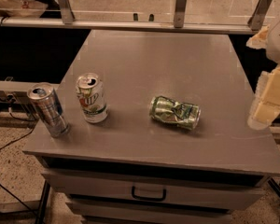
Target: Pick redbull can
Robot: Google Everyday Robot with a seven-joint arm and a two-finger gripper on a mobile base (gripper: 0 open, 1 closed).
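While redbull can [48, 110] stands on grey table [177, 64], tool [268, 101] beside right edge, state unclear.

The redbull can [49, 110] is silver and blue, the soda can [92, 98] white with green print, the crushed can [175, 112] green, the desk [177, 64] grey. The cream gripper [265, 107] hangs at the right edge.

The one camera looked steeply down on the grey table [177, 64] from above its near, drawer [149, 193] side, facing the metal rail [130, 24] beyond the far edge. It sat close enough that the tabletop filled most of the frame. The gripper [269, 101] entered at the right edge, level with the table's right side.
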